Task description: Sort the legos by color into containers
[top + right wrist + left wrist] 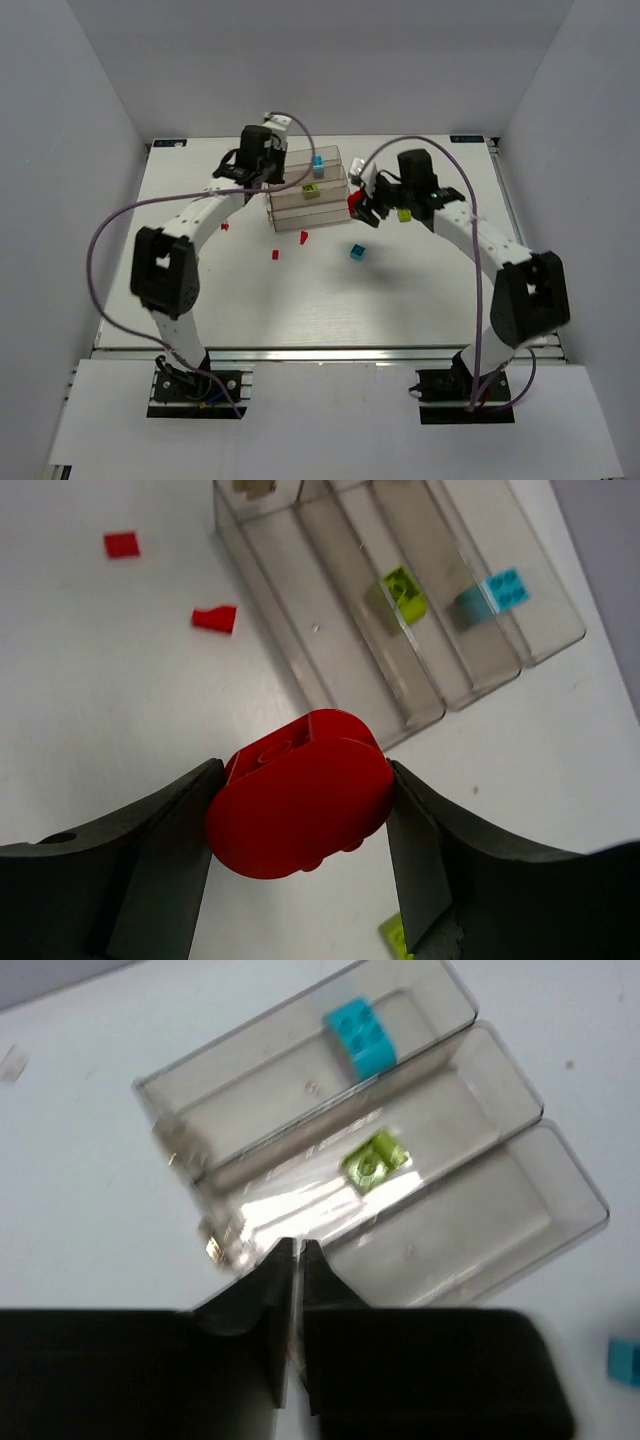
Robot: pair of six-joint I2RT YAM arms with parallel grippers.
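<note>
The clear containers stand at the table's back middle. One bin holds a cyan brick, the bin beside it a yellow-green brick. My right gripper is shut on a rounded red brick, held just right of the containers. My left gripper is shut, its tips at the left end of the containers; whether it touches them I cannot tell. Loose on the table lie a cyan brick, a yellow-green brick and three small red pieces.
White walls enclose the table on three sides. Purple cables arc over both arms. In the right wrist view two red pieces lie left of the bins, and the loose yellow-green brick shows under the jaws.
</note>
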